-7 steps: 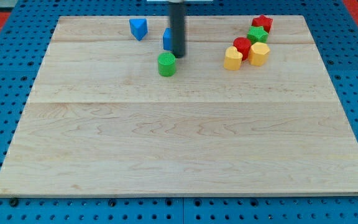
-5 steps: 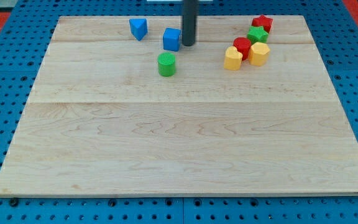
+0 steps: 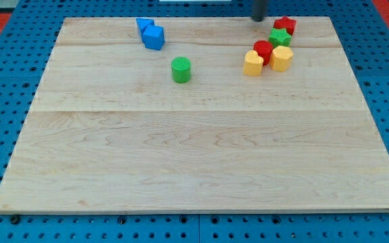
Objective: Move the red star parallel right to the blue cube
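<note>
Camera view: our tip (image 3: 258, 19), blurry, maybe just left of the red star (image 3: 285, 25); the blue cube (image 3: 154, 38) sits far left. We have no jaws.

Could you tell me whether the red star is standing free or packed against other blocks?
Packed: the red star touches the green star below it. My tip is just to its left.

Dark rod at the far edge

Only a short length of the rod is seen: dark grey to black, plain and unmarked, blurred, with my tip (image 3: 258, 19) squared off. No cables or screws can be made out.
</note>
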Controlling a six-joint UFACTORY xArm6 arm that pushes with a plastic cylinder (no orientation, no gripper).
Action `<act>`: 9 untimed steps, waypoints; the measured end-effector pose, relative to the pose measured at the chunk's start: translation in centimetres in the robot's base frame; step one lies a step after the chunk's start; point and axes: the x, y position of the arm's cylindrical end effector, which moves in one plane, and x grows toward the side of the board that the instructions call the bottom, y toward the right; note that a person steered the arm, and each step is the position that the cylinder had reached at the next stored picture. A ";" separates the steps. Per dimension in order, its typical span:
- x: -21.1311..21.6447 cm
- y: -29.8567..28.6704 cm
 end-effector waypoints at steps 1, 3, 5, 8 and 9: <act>0.1 9.1; 3.9 4.0; 6.5 -4.6; 4.0 -5.4; 6.0 -10.0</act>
